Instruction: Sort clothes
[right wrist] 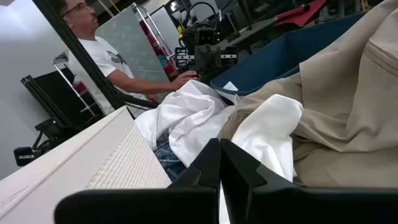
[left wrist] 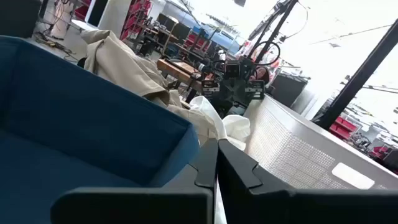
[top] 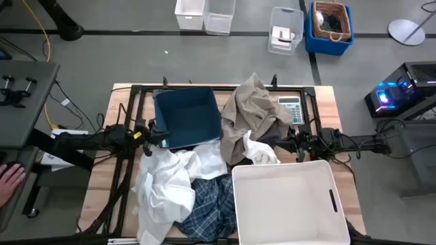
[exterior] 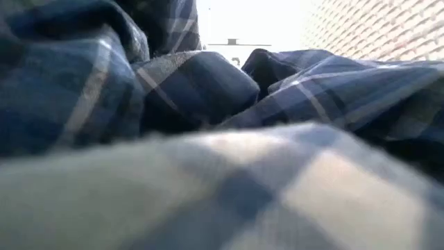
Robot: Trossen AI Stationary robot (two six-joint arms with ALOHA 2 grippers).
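While both grippers' fingers sit closed and empty, left gripper (top: 151, 136) by blue bin (top: 187, 116), right gripper (top: 286, 143) beside beige garment (top: 253, 112); plaid shirt (top: 208, 204) near white bin (top: 289, 204).

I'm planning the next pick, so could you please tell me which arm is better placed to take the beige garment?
Probably the right. Its end effector, fingers shut, sits beside the beige garment, which fills the right side of its wrist view. The left end effector, also shut, is at the dark blue bin, which stands between it and the garment.

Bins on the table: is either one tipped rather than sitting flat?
Neither; the dark blue bin sits flat near the left gripper. The large white bin by the right gripper sits flat.
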